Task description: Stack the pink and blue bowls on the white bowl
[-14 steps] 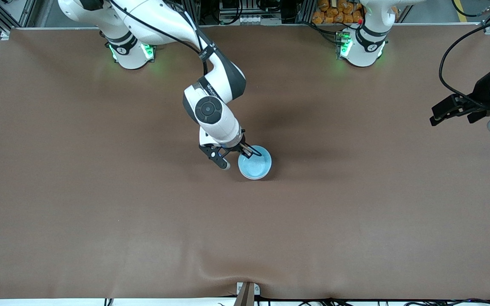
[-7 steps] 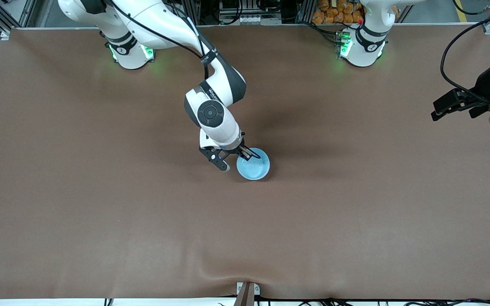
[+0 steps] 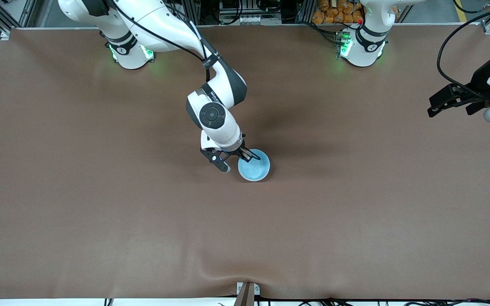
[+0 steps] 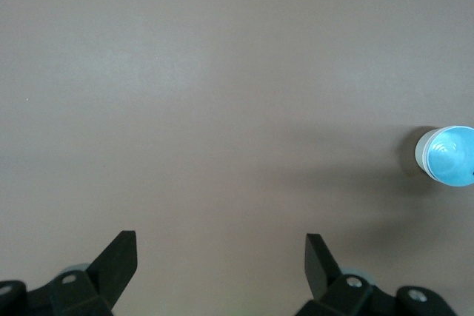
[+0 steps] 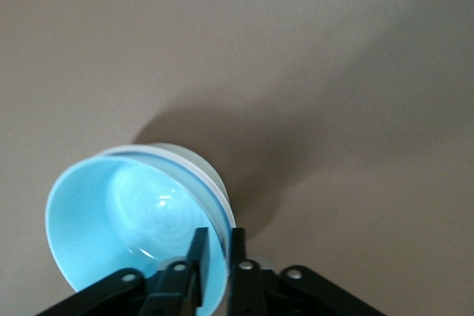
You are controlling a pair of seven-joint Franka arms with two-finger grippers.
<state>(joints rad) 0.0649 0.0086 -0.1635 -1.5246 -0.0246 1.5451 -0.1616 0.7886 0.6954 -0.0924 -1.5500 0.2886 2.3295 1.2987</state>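
Note:
The blue bowl [image 3: 254, 171] lies nested in a pale whitish bowl, apparently the white bowl [image 3: 250, 179], near the table's middle. In the right wrist view the blue bowl [image 5: 126, 212] sits a little tilted inside the whitish one [image 5: 194, 162]. My right gripper [image 3: 251, 158] is opening on the blue bowl's rim, one finger inside and one outside, also shown in the right wrist view [image 5: 216, 236]. The pink bowl is hidden; no pink shows. My left gripper [image 3: 448, 112] waits open and empty in the air over the left arm's end of the table. Its wrist view [image 4: 221, 246] shows the blue bowl [image 4: 452, 157] far off.
The brown table cover [image 3: 100, 212] has a wrinkle at the edge nearest the front camera, by a small bracket [image 3: 247, 292]. Both arm bases [image 3: 129, 53] stand along the edge farthest from the front camera. Cables hang by the left arm.
The blue bowl has settled slightly lower and flatter into the whitish bowl, with the right gripper now opening. The left gripper has drifted a little toward the robots' edge of the table.

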